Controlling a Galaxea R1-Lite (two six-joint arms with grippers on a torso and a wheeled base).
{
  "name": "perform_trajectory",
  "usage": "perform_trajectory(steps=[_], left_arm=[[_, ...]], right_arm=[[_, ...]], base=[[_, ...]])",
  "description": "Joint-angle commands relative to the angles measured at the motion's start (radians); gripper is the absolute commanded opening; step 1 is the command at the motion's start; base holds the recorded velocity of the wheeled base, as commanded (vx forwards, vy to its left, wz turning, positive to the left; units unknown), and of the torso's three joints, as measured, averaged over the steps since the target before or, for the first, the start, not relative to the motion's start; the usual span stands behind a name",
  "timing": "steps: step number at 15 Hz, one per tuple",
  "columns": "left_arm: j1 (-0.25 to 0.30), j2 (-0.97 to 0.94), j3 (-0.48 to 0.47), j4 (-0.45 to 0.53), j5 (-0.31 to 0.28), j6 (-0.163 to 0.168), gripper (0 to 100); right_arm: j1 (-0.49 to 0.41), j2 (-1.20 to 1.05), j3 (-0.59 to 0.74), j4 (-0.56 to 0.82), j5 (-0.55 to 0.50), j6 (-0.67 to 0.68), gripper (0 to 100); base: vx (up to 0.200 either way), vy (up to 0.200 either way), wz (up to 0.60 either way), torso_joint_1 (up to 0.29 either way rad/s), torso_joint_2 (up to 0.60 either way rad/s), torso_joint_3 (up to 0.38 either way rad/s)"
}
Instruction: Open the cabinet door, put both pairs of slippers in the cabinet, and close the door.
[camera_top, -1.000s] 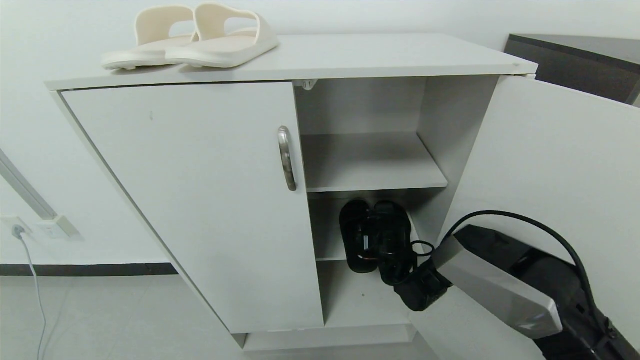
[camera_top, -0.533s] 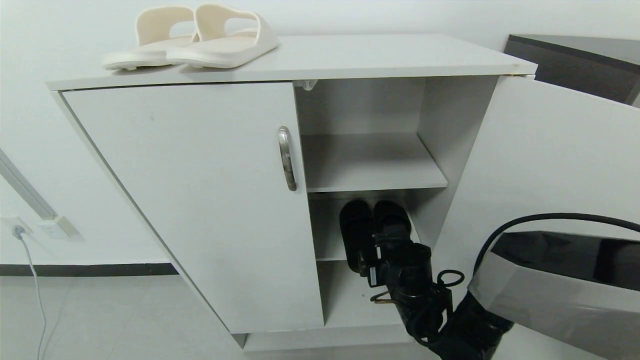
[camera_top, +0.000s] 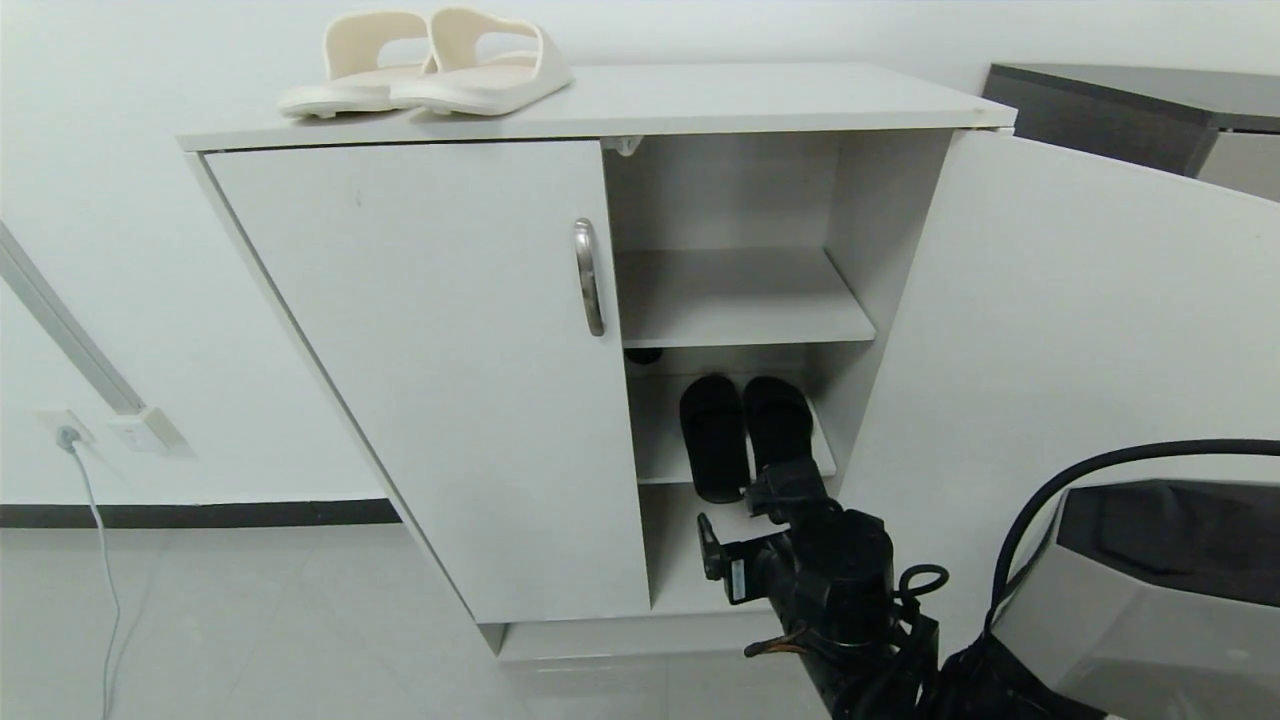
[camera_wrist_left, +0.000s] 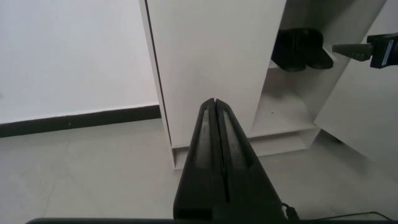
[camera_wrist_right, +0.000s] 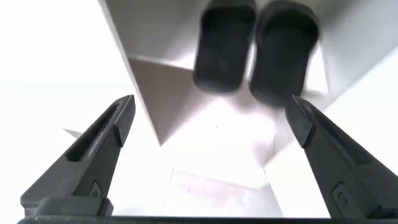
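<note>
The cream slippers (camera_top: 430, 65) are found at the left end of the cabinet top (camera_top: 750, 95), side by side, just as they are seen a second ago. The shift of the whole head view is made by the camera, not by them. Below them the left door (camera_top: 440, 370) is kept shut, with its handle (camera_top: 590, 277) at its right edge. The left tool (camera_wrist_left: 214, 109) is held low above the floor (camera_wrist_left: 93, 162) in front of that door. It is clenched, and nothing is held in it.

Further right, the black slippers (camera_top: 745, 430) are laid side by side on the middle shelf (camera_top: 660, 445), with their near ends at its front edge. A second ago the right tool is seen right up against them. Now the right tool (camera_top: 745, 515) is drawn back and held just in front of and below that front edge. It is released, its fingers are spread wide, and nothing is held between them. The black slippers are no longer touched. At the far right the right door (camera_top: 1050, 330) is left swung wide open.

So the black pair is judged to be put away, and about half of the putting-in is done. The cream pair is still to be fetched from the cabinet top and put inside. After that the right door is to be closed.
</note>
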Motion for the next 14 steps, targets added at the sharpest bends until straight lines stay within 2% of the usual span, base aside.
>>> perform_trajectory(steps=[1,14], left_arm=[[0.0,0.001,0.0,0.0,0.0,-0.001,0],[0.0,0.004,0.0,0.002,0.0,-0.001,0]], right_arm=[[0.02,-0.011,0.01,0.0,0.001,-0.002,100],[0.027,-0.015,0.027,0.0,0.001,-0.002,100]], base=[[0.0,0.0,0.0,0.0,0.0,0.0],[0.0,0.0,0.0,0.0,0.0,0.0]])
